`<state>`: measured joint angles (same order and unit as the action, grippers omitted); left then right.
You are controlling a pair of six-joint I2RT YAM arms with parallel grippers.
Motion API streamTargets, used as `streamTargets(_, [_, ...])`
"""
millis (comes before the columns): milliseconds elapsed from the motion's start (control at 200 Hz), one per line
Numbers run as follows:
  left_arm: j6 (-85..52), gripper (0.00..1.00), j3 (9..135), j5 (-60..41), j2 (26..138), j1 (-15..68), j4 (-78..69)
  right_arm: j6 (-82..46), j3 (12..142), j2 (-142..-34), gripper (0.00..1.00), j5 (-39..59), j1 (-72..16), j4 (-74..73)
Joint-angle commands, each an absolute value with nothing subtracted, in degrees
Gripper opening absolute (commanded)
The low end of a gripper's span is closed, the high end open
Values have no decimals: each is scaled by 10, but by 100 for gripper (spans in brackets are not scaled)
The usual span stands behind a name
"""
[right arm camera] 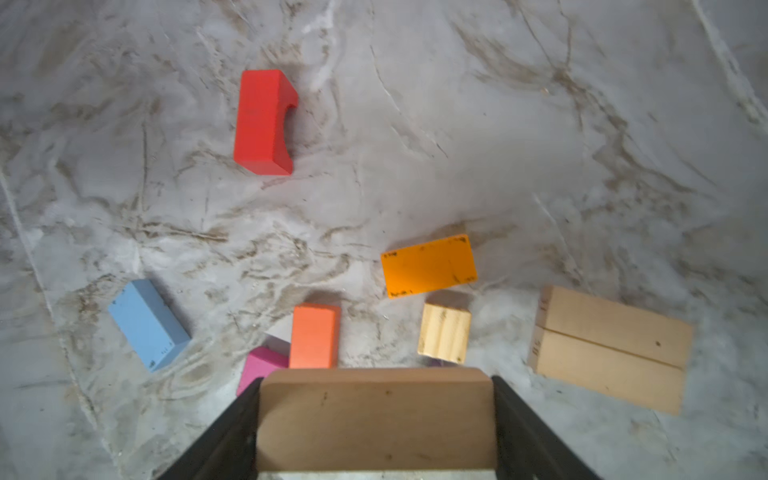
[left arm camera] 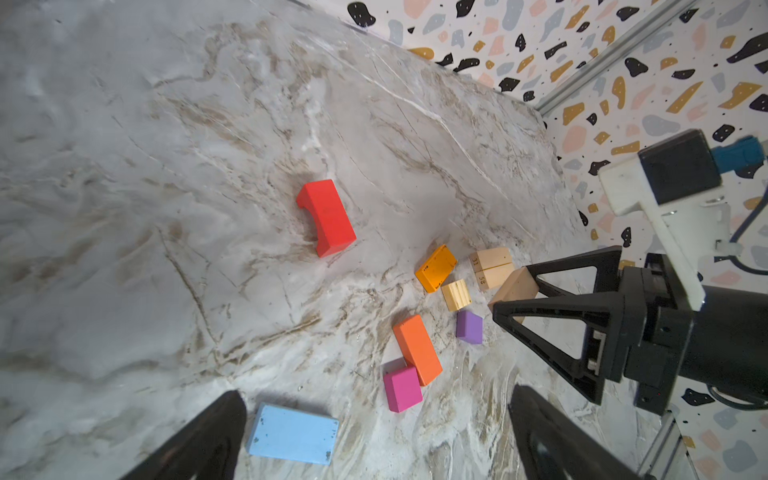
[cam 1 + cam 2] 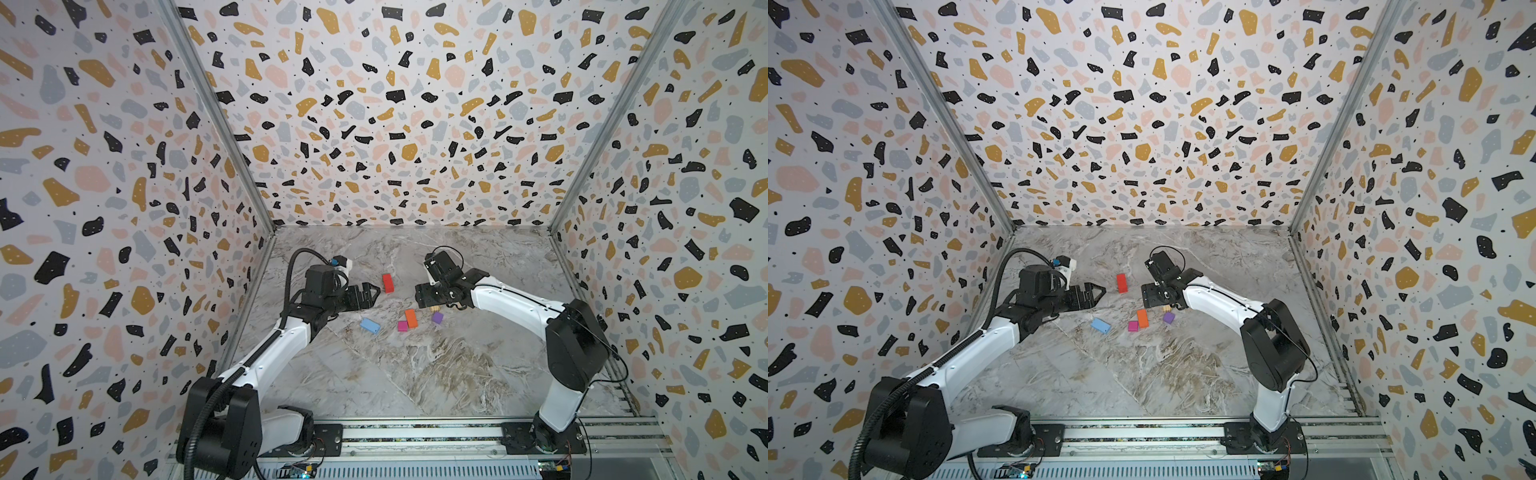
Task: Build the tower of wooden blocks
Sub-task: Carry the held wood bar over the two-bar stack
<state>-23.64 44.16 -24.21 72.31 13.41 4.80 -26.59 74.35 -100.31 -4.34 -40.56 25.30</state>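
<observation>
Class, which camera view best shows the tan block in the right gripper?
The right wrist view: the tan block sits large between the jaws. The left wrist view shows only one end; both top views largely hide it under the right gripper.

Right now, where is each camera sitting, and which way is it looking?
Both top views: high up behind the arms, looking down and ahead at the marble table; the left arm and right arm both show.
Left wrist view: rides the left arm, looking past the open left jaws at the scattered blocks; the right jaws show too, gripping a tan bar.
Right wrist view: rides the right arm, looking down past the right jaws and that bar at the table.
Shared: both wrist views show the red block and light blue block.
</observation>
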Motion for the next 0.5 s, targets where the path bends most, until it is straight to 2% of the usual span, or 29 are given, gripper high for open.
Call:
streamTargets(0, [-242,100,438,-258,725,141,24,-292,695,-951,65,-69,-399,266])
streamTargets(225, [-243,100,438,-260,738,149,21,-306,605,-885,65,-84,-390,251])
streamTargets(496, [-246,100,442,-270,746,155,19,-284,532,-860,67,-95,-358,211])
